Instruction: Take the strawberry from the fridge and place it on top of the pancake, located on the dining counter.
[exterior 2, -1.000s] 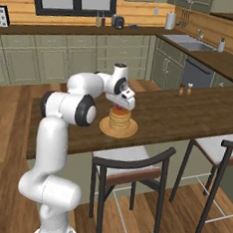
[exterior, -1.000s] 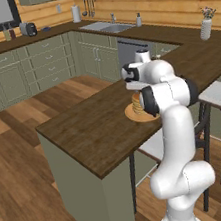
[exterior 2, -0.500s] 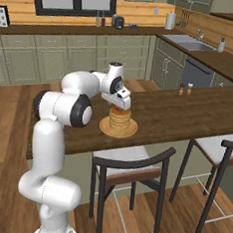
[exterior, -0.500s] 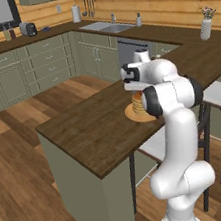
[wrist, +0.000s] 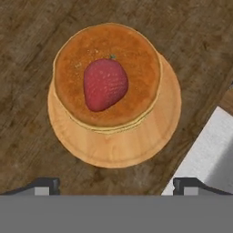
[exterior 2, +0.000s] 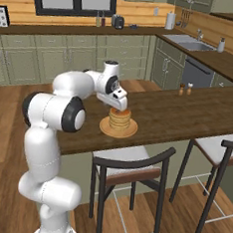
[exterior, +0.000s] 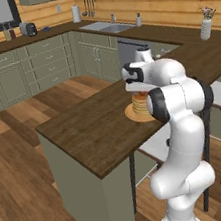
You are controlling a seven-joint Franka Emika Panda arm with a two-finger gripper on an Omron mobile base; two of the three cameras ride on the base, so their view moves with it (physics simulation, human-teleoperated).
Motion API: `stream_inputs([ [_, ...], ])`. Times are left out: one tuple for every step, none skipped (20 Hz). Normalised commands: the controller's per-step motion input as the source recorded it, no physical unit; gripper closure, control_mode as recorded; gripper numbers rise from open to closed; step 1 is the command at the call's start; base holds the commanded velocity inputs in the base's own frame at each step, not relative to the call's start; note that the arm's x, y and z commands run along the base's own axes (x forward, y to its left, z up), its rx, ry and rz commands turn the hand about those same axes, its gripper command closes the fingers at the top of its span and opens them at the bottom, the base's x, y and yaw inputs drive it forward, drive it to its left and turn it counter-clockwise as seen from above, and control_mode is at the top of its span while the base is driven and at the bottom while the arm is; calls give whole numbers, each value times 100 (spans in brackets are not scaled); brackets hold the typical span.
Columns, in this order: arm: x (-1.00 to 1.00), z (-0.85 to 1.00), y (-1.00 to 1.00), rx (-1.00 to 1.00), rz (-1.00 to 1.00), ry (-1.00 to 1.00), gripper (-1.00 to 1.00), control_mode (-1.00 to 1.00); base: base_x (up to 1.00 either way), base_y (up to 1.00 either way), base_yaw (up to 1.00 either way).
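We see the strawberry (wrist: 105,84) lying on its side on top of the pancake (wrist: 136,54), near the middle of the stack, with nothing gripping it; the pancake sits on a round orange-tan plate (wrist: 113,148), which rests on the dining counter (wrist: 27,41); our gripper (wrist: 116,185) hangs directly above, its 2 fingertips (wrist: 45,185) spread wide and apart from the berry, holding nothing; from the right base view the gripper (exterior 2: 120,107) sits just over the stack (exterior 2: 120,118); a bar stool (exterior 2: 128,172) stands just beside the counter edge.
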Motion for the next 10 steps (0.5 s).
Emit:
stream_inputs([
  [-69,9,0,0,0,-2,-100,-100,0,0,0],
  [-66,19,0,0,0,-3,-100,-100,0,0,0],
  [-61,27,0,0,0,-4,-100,-100,0,0,0],
  [-56,38,0,0,0,-5,-100,-100,0,0,0],
  [-54,43,0,0,0,-5,-100,-100,0,0,0],
  [-51,49,0,0,0,-5,-100,-100,0,0,0],
  [-51,56,0,0,0,-5,-100,-100,0,0,0],
  [-50,59,0,0,0,-5,-100,-100,0,0,0],
  [-51,61,0,0,0,-4,-100,-100,0,0,0],
  [-54,64,0,0,-1,-4,-100,-100,0,0,0],
])
